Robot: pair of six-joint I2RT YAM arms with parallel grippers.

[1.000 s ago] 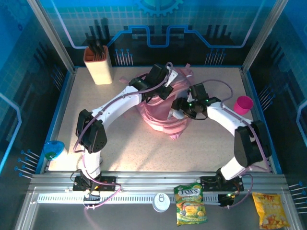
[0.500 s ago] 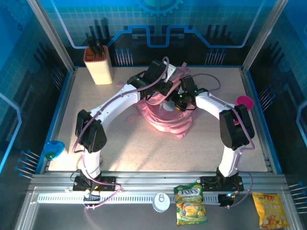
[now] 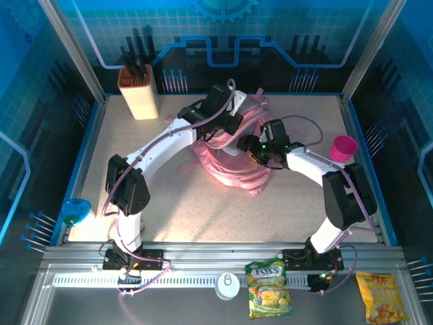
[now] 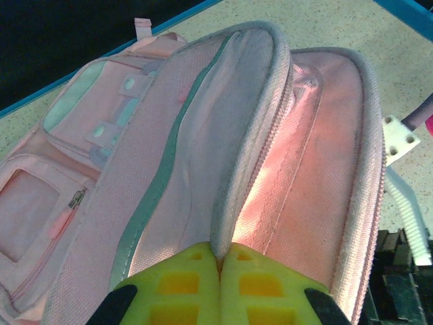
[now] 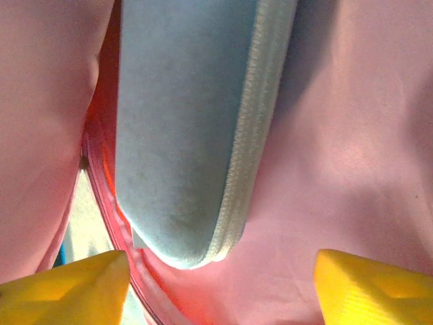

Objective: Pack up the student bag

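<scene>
Lying near the middle of the table [image 3: 291, 210], a little to the far side, the student bag [image 3: 233, 172] is pinched at its opening rim by the left gripper [image 4: 219, 264]. The right gripper [image 5: 220, 281] has its fingers wide apart, close to the pink fabric and a pale blue padded piece [image 5: 179, 135].

Count on the bench:
- backpack [image 3: 233, 175], pink: one
- robot arms: two, left arm [image 3: 162, 145] and right arm [image 3: 314, 169]
- beige holder [image 3: 140, 95]: one
- pink cup [image 3: 344, 147]: one
- blue bowl [image 3: 76, 210]: one
- snack packets: two, green packet [image 3: 268, 290] and yellow packet [image 3: 380, 298]
- white round lid [image 3: 227, 286]: one
</scene>
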